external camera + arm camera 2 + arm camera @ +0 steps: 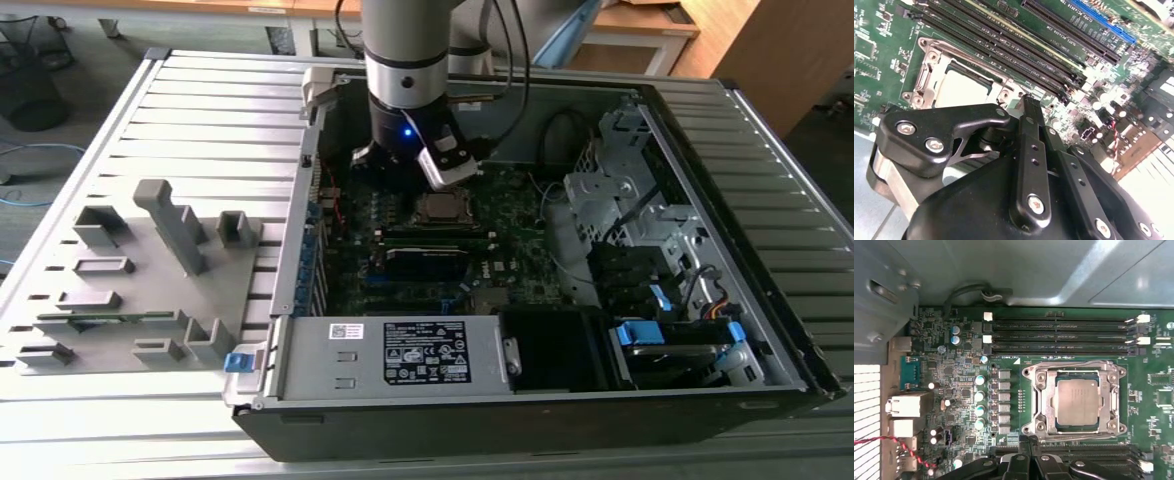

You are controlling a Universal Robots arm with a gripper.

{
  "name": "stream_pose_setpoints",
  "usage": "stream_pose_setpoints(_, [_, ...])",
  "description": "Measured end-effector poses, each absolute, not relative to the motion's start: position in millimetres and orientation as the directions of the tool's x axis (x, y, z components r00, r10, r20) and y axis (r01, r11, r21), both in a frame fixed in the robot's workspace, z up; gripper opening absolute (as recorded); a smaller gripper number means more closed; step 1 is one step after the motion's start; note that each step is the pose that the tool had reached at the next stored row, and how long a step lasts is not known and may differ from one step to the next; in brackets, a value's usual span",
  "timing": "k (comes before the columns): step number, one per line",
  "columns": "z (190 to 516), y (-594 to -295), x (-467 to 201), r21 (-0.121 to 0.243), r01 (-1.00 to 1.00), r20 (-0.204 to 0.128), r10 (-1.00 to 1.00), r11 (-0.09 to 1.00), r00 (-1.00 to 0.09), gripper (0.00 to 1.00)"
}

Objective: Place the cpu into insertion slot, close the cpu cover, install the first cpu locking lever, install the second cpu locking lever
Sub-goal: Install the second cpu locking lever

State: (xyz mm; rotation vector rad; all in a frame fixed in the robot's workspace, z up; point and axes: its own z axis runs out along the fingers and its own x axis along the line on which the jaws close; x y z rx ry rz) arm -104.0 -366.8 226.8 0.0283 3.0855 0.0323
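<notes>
Your black claw (pixel 1026 102), fingers pressed together and empty, hovers beside the dull silver-grey square cpu (pixel 1077 401), seated under the closed silver frame cpu cover (pixel 1041 400).

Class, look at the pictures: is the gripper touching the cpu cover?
Cannot tell. In the second wrist view the gripper ends right at the edge of the cpu cover, and its own body hides any contact or gap.

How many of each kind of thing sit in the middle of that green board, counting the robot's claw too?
cpu: 1
cpu cover: 1
gripper: 1
Total: 3
</notes>
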Motion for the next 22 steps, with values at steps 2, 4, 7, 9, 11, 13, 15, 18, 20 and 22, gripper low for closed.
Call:
stream_pose_setpoints(2, [230, -367, -104, 0.022, 0.018, -0.056, 0.019, 1.000, -0.998, 0.11])
stream_pose_setpoints(4, [234, -367, -104, 0.022, 0.018, -0.056, 0.019, 1.000, -0.998, 0.11])
stream_pose_setpoints(7, [237, -367, -104, 0.022, 0.018, -0.056, 0.019, 1.000, -0.998, 0.11])
stream_pose_setpoints(9, [237, -367, -104, 0.022, 0.018, -0.056, 0.019, 1.000, -0.998, 0.11])
stream_pose_setpoints(11, [237, -367, -104, 0.022, 0.018, -0.056, 0.019, 1.000, -0.998, 0.11])
stream_pose_setpoints(13, [237, -367, -103, 0.021, 0.018, -0.055, 0.019, 1.000, -0.998, 0.11])
stream_pose_setpoints(15, [237, -366, -101, 0.022, 0.018, -0.056, 0.019, 1.000, -0.998, 0.11])
stream_pose_setpoints(18, [237, -364, -96, 0.022, 0.018, -0.056, 0.019, 1.000, -0.998, 0.11])
stream_pose_setpoints(20, [237, -363, -92, 0.021, 0.018, -0.056, 0.019, 1.000, -0.998, 0.11])
stream_pose_setpoints(22, [237, -362, -88, 0.021, 0.018, -0.056, 0.020, 1.000, -0.998, 0.11])
